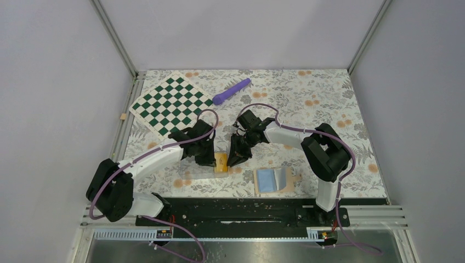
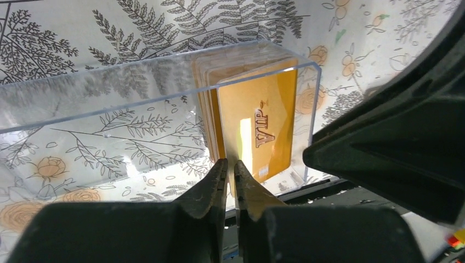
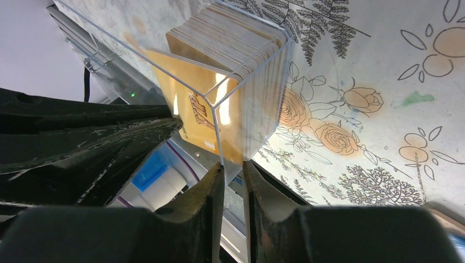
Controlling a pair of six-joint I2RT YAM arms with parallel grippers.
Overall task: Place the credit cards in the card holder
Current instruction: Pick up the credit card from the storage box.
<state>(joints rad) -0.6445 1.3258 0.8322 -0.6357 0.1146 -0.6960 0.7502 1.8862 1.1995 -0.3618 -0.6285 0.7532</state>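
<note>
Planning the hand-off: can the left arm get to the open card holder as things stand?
Probably, but not straight across: the right claw, clamped on the clear case, stands between the left claw and the card holder, so a detour looks needed.

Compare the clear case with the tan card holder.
The clear case is transparent; the card holder is tan with light-blue pockets. The case holds a stack of credit cards; the holder lies open and flat, no card visible inside. Both are small card containers.
</note>
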